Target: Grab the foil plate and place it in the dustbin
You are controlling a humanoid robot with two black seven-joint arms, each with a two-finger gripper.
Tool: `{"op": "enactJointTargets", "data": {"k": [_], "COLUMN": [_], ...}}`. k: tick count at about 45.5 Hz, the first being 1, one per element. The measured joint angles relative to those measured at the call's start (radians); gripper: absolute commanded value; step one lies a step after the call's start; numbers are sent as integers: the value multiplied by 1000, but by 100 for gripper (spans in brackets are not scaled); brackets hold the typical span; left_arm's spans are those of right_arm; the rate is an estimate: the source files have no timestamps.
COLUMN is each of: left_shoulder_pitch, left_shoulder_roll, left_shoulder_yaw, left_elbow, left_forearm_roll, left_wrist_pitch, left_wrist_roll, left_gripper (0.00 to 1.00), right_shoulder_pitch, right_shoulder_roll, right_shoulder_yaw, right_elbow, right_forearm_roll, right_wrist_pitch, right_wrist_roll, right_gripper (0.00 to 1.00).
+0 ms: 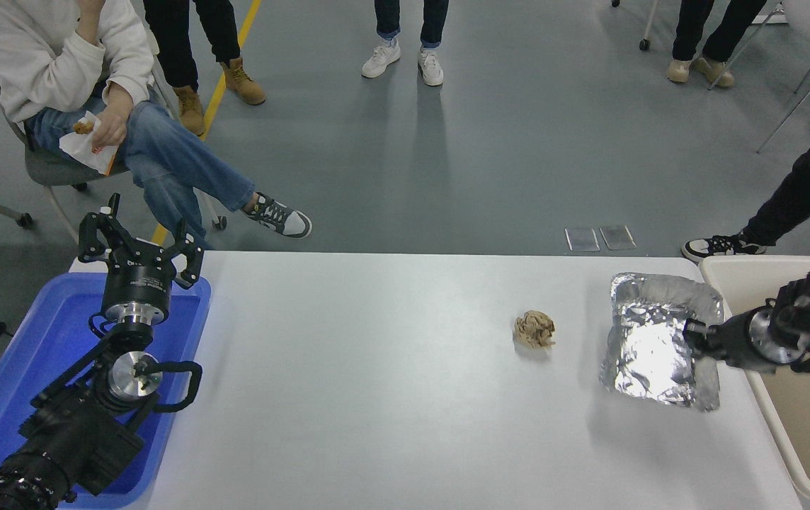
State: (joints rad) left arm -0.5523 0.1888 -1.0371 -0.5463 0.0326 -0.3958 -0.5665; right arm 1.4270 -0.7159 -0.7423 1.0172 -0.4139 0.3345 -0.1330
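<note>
The shiny, crinkled foil plate (653, 347) hangs tilted above the table's right end, its right rim pinched by my right gripper (695, 334), which is shut on it. The right arm reaches in from the right edge, over the beige dustbin (745, 273) that stands off the table's right side. The plate's right edge sits close to the dustbin's near rim. My left gripper (139, 244) is parked open above the blue tray at the lower left.
A small crumpled brown paper ball (534, 329) lies on the white table (377, 368) left of the plate. A blue plastic tray (15, 382) sits under the left arm. A seated person (79, 85) and several standing people are on the far side.
</note>
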Motion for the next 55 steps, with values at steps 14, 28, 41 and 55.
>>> {"op": "enactJointTargets", "data": {"k": [14, 28, 41, 55], "left_shoulder_pitch": [1, 1, 2, 2], "left_shoulder_roll": [1, 1, 1, 1], "left_shoulder_yaw": [0, -1, -1, -1], "left_elbow": [0, 0, 0, 0], "left_forearm_roll": [1, 1, 1, 1], "left_wrist_pitch": [0, 0, 0, 0], "left_wrist_roll": [1, 1, 2, 1], "left_gripper": [99, 99, 99, 99], "right_shoulder_pitch": [535, 928, 1082, 1085], "right_shoulder_roll": [-34, -4, 16, -67], "right_shoulder_yaw": [-358, -561, -637, -724], "right_elbow": [279, 414, 446, 397], "right_forearm_roll": [6, 8, 4, -87], "right_wrist_pitch": [60, 178, 241, 252], "right_wrist_roll": [1, -5, -7, -7], "right_gripper": [0, 0, 0, 0]}}
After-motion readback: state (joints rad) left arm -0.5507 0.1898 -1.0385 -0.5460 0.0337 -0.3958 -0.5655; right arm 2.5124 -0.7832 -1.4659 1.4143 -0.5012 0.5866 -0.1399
